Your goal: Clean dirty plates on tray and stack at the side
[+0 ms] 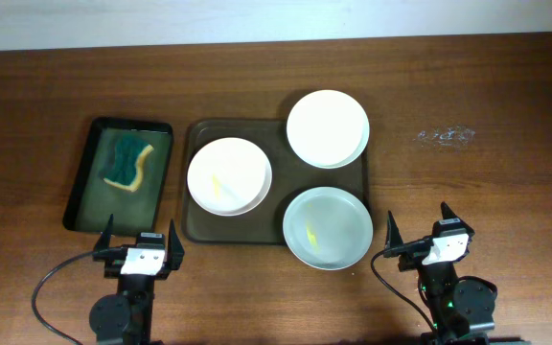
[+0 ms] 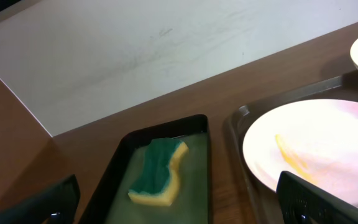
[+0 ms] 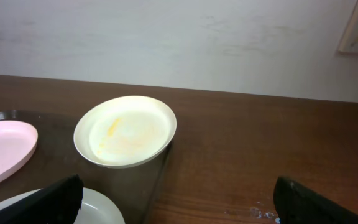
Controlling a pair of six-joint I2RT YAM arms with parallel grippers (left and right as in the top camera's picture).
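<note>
Three plates lie on the dark brown tray (image 1: 197,134). A white plate (image 1: 229,176) with a yellow smear sits at its left, also in the left wrist view (image 2: 319,146). A cream plate (image 1: 328,128) sits at the back right and overhangs the rim; it shows in the right wrist view (image 3: 126,131). A pale grey-blue plate (image 1: 327,228) with a yellow smear sits at the front right. My left gripper (image 1: 140,247) is open and empty at the table's front edge, near the black tray. My right gripper (image 1: 420,230) is open and empty, front right of the grey-blue plate.
A smaller black tray (image 1: 94,144) holds a green-yellow sponge (image 1: 127,163) and stands left of the brown tray; both show in the left wrist view, tray (image 2: 201,124) and sponge (image 2: 159,173). Whitish specks (image 1: 444,135) mark the wood at the right. A pale wall rises behind the table.
</note>
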